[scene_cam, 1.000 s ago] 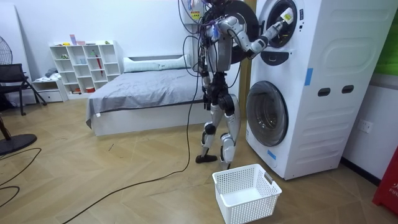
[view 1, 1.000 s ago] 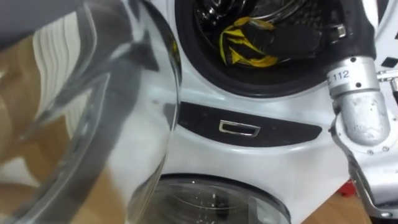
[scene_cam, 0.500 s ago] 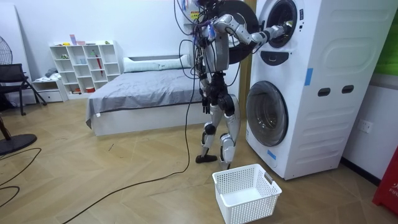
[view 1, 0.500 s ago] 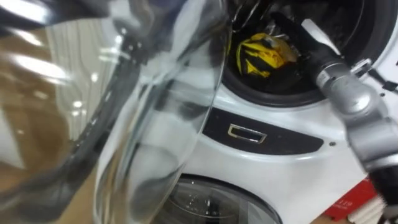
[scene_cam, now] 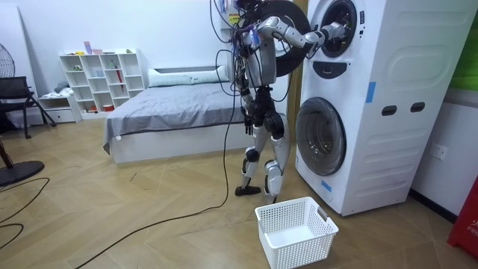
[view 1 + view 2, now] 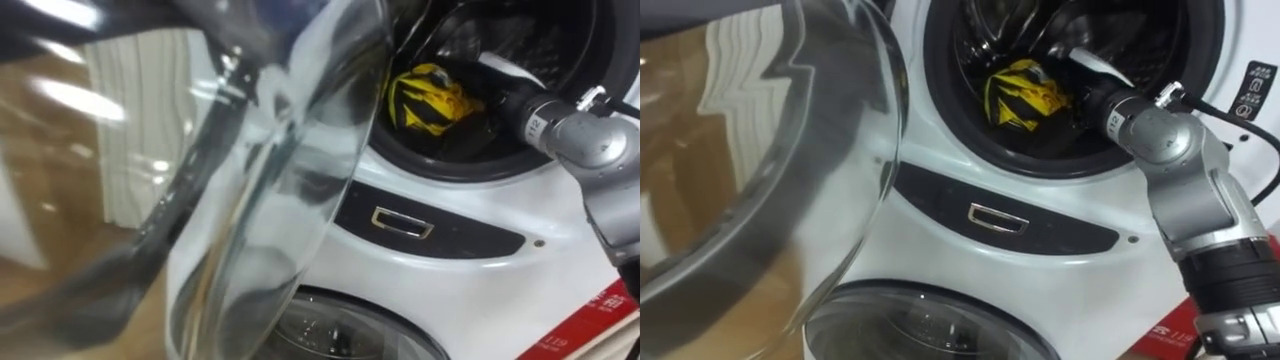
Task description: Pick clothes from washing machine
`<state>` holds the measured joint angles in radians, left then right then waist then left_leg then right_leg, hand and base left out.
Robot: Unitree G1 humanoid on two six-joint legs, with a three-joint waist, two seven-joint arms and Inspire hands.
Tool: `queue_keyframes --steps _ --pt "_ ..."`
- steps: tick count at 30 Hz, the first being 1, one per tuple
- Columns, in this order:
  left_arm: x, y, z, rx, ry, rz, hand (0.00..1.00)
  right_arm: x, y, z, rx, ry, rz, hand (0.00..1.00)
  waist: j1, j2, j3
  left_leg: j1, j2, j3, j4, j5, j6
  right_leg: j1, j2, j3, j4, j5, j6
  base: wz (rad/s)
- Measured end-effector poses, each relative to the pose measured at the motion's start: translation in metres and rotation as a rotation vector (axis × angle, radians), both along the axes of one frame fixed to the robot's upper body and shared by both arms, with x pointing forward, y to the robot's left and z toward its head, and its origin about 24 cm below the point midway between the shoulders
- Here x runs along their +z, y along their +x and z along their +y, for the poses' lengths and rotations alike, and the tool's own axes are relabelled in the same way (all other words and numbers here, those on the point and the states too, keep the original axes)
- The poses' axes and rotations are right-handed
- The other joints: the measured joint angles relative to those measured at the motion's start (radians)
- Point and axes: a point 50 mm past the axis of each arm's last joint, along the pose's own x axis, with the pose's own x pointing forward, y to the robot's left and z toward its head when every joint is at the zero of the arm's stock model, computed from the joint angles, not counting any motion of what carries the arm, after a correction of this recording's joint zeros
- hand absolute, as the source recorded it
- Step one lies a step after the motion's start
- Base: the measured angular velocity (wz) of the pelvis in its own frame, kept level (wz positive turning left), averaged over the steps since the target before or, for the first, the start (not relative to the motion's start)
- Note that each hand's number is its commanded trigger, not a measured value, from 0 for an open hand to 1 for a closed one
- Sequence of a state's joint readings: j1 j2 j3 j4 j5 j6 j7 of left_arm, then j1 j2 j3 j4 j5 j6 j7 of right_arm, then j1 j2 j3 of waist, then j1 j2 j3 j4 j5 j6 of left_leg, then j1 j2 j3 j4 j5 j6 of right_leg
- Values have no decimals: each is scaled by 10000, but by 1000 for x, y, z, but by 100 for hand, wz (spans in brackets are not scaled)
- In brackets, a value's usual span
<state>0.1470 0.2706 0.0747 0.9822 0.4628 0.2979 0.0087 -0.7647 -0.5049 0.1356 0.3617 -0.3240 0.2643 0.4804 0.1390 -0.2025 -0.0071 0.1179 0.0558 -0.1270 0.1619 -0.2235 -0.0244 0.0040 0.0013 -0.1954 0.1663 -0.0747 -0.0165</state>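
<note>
Garment, yellow and black [image 6: 1020, 95]: lies bunched at the front of the upper drum [image 6: 940, 120] of the washing machine [image 5: 373, 97], not yet lifted out

Right hand [image 6: 1082, 54]: inside the drum opening, just beside the garment; fingers lost in the dark, grasp cannot be told

Risks: a pinch on one fold only, so the cloth slips free on the way out; cloth snagging on the drum's rim; forearm knocking that rim

Surroundings: open glass door [image 6: 790, 150] close at the left, crowding the way out; dark panel [image 6: 1000, 215] under the opening; lower door [image 6: 930, 320]; white basket [image 5: 295, 230] on the floor by the robot's feet, well below the drum; bed [image 5: 172, 112] behind
</note>
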Motion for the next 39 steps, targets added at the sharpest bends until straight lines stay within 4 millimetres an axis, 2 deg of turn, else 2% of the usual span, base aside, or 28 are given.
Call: queue_keyframes --steps 8,11,13,21,25,27,29,31,32,33,34,36,38,39 --pt "0 0 3 -88 -1 -40 0 11 -2 -6 -492 -959 -705 100 70 20 50 21 5 -7 -106 -10 11 -17 0 -5 3 -52 32 0" --pt "1 1 4 -130 39 -121 0 12 -2 -8 -621 -1205 -828 100 80 40 94 53 21 64 -165 -29 42 -19 4 -10 5 -76 52 -2" --pt "1 3 4 -184 84 -244 0 17 -5 -4 -525 -1434 -1088 100 81 99 158 133 42 166 -220 -48 73 -20 11 -5 5 -83 65 -10" --pt "3 12 4 -428 444 -579 0 27 -18 12 -137 -2234 -1926 100 207 150 191 267 80 713 -287 -66 104 -83 52 9 14 -86 71 -14" --pt "3 14 2 -513 490 -808 0 39 -29 24 148 -2447 -2699 100 200 243 161 150 146 1058 -321 -133 128 -302 149 246 25 -75 57 -17" --pt "2 11 2 -493 527 -819 0 46 -38 31 452 -2487 -3220 100 74 280 135 136 161 1125 -266 -131 127 -302 165 278 26 -76 58 -6" --pt "2 7 1 -525 606 -893 0 54 -50 40 906 -2328 -3807 100 6 382 104 133 183 1206 -246 -127 124 -301 183 293 20 -77 59 -5" --pt "0 0 1 -529 735 -871 0 62 -66 51 1614 -1832 -4487 100 -98 556 36 172 195 1440 -167 -124 121 -277 188 311 22 -79 61 -13" --pt "0 -1 0 -530 775 -915 0 63 -70 52 1807 -1627 -4626 100 -94 623 47 214 199 1542 -143 -124 121 -239 188 312 21 -79 61 -15" --pt "-1 -6 -2 -447 839 -960 0 64 -80 54 2142 -1233 -4905 100 -142 735 18 294 204 1635 -142 -124 121 -184 190 343 25 -79 61 -11" --pt "-3 -12 -4 -341 845 -932 0 66 -90 58 2577 -841 -5241 100 -228 825 -10 332 204 1696 -150 -124 121 -168 191 407 26 -81 63 -12" --pt "-4 -21 -5 -254 907 -743 0 69 -103 63 3156 -241 -5690 100 -350 868 -20 360 203 1730 -144 -123 121 -176 213 543 11 -82 66 -14" --pt "-5 -28 -6 -197 948 -639 0 67 -111 61 3298 313 -5960 100 -586 885 -4 375 224 1730 -149 -124 120 -150 224 565 11 -82 65 3" --pt "-6 -32 -8 -197 857 -633 0 65 -117 55 3182 669 -6121 100 -767 847 -24 380 228 1739 -162 -124 120 -138 217 584 18 -82 65 11"
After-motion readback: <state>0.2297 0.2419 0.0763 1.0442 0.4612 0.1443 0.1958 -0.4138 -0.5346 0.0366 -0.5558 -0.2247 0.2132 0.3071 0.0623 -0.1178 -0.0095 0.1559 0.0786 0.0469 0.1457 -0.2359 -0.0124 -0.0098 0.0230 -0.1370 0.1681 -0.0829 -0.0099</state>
